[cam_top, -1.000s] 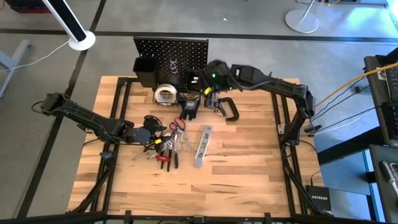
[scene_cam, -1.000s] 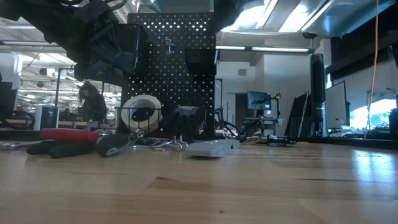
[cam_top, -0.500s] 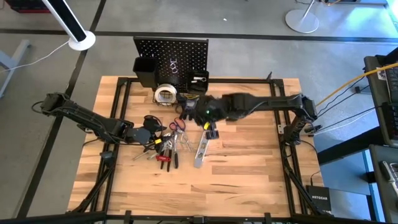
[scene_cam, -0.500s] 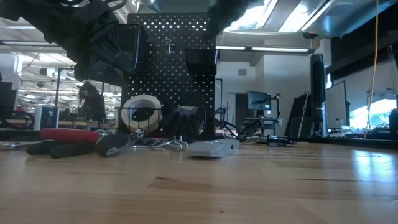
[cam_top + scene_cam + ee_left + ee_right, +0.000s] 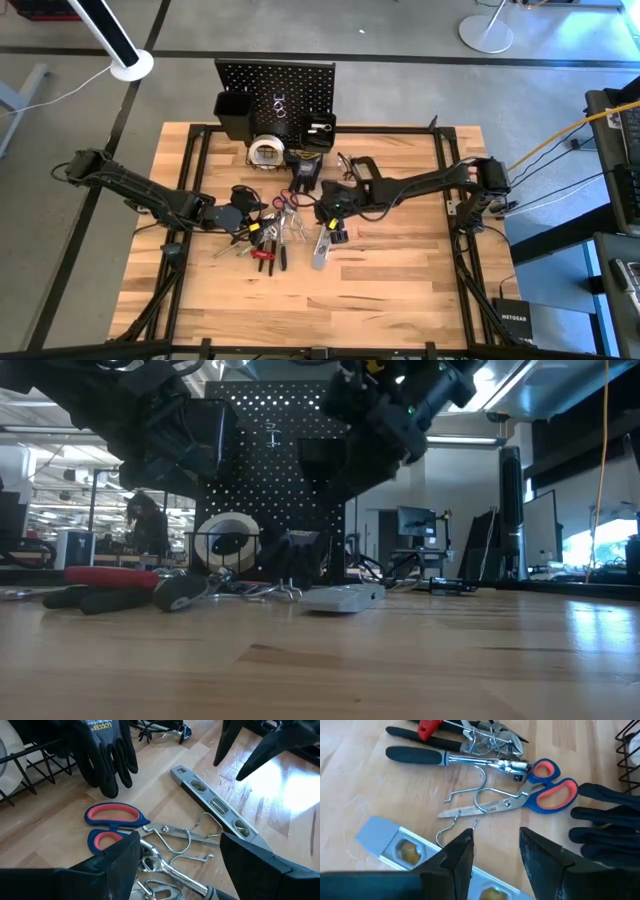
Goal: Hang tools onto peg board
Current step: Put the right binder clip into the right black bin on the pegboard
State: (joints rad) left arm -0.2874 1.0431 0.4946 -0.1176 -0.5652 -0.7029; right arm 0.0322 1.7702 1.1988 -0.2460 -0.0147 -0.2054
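- Wooden tabletop (image 5: 400,290) carries the whole work, and the black peg board (image 5: 275,85) stands upright at its far edge; I use the silver level bar (image 5: 325,240) as the landmark.
- One second ago the right arm was up at the peg board, near its bins. Now the right gripper (image 5: 335,222) has swung back and hangs directly above the far end of the level bar.
- In the right wrist view its two fingers (image 5: 457,857) stand apart with nothing between them, and the level bar (image 5: 405,847) lies just under them.
- The black C-clamp (image 5: 365,172) was hidden under the arm half a second ago. It now lies uncovered on the table, beyond the level bar toward the peg board.
- I judge that the arm has finished its visit at the board and comes for a new tool, most likely the level bar.
- The left gripper (image 5: 245,215) has not moved. It waits on the left side of the level bar, fingers wide apart and empty, over the pile.
- Just beside the level bar lie loose wire hooks (image 5: 470,802), blue and red scissors (image 5: 112,820) and red/black-handled pliers (image 5: 262,255).
- Black gloves (image 5: 102,750) lie between the level bar and the board, and the pale tape roll (image 5: 265,153) sits by the wire basket (image 5: 30,767).
- Many tools are on the table, so most of the task remains.
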